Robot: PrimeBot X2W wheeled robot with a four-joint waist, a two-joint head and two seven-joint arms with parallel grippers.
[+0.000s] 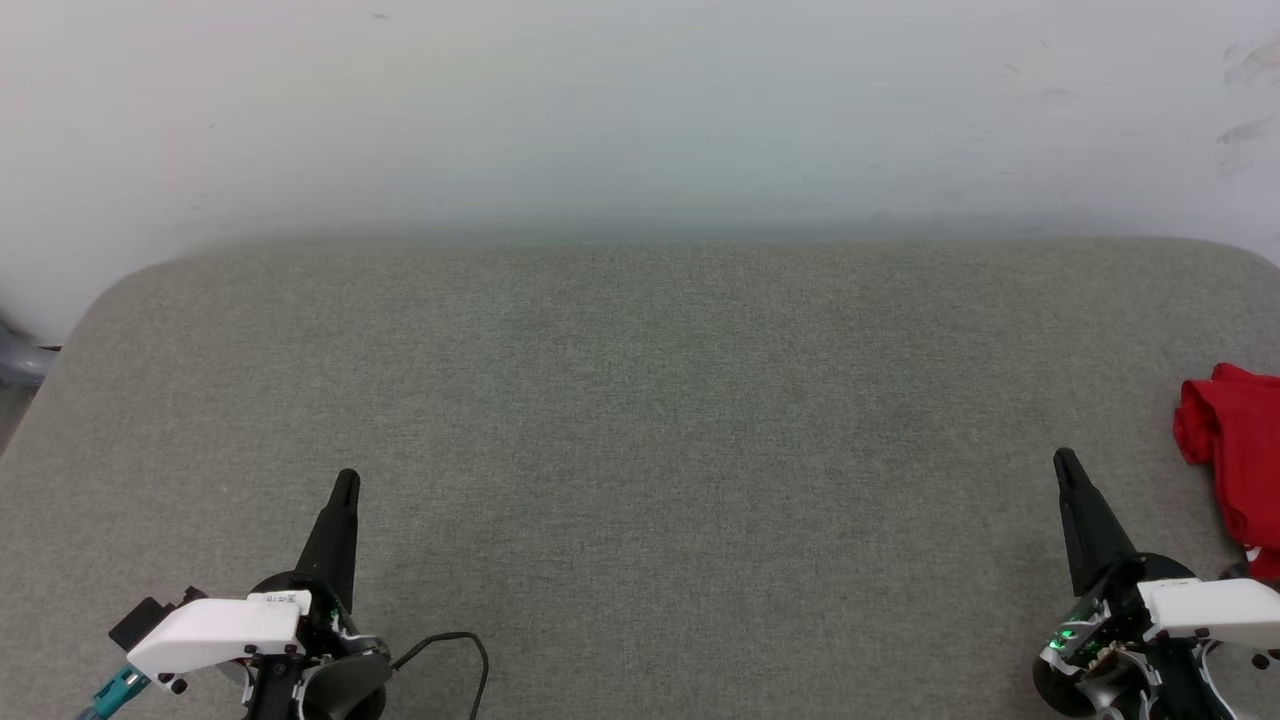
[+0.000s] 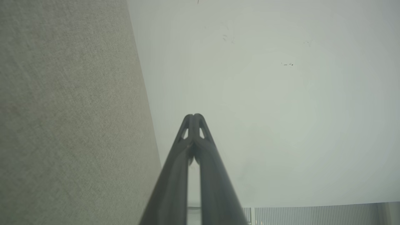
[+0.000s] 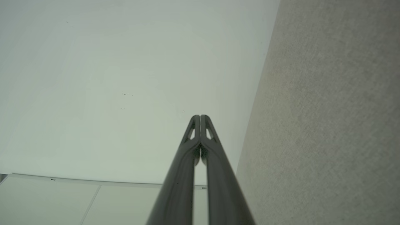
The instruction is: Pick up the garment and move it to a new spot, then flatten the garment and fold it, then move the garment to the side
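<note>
Garment (image 1: pixel 1240 450) (red) bunched, crumpled

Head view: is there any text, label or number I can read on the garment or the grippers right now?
Nothing here can be read.
On the wrist housing of the left gripper, a white sticker: dark print, too small to read.
On the garment, bunched at the right edge of the head view: plain red folds, with no readable number or lettering on the part in view.
</note>
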